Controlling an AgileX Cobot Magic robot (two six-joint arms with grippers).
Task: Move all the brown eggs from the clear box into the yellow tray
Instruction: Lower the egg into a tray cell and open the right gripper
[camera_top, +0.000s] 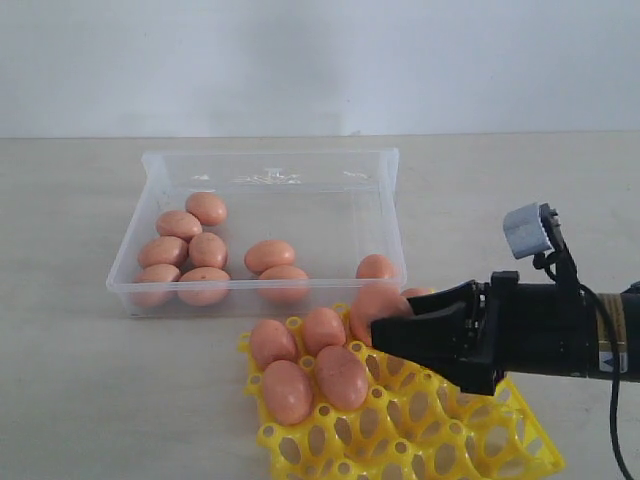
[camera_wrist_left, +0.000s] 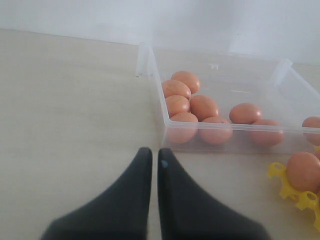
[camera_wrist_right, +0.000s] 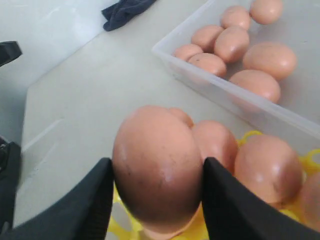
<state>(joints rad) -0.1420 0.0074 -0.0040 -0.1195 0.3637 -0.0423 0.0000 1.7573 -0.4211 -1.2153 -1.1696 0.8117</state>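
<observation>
Your right jaws pinched one brown egg (camera_top: 374, 303) just above the yellow tray (camera_top: 420, 432), at the edge nearest the clear box (camera_top: 392, 200). Other eggs (camera_top: 287, 391) already sat in tray cups, and more eggs (camera_top: 178, 224) lay in the box. Your left jaws were pressed together over the tabletop (camera_wrist_left: 65, 115), near the box.

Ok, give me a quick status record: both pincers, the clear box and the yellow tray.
Clear rectangular plastic box: nine brown eggs inside
Yellow lattice plastic egg tray: six seated eggs in view
Right pincer: shut on one smooth brown egg, over the tray
Left pincer: shut, empty, outside the box
</observation>
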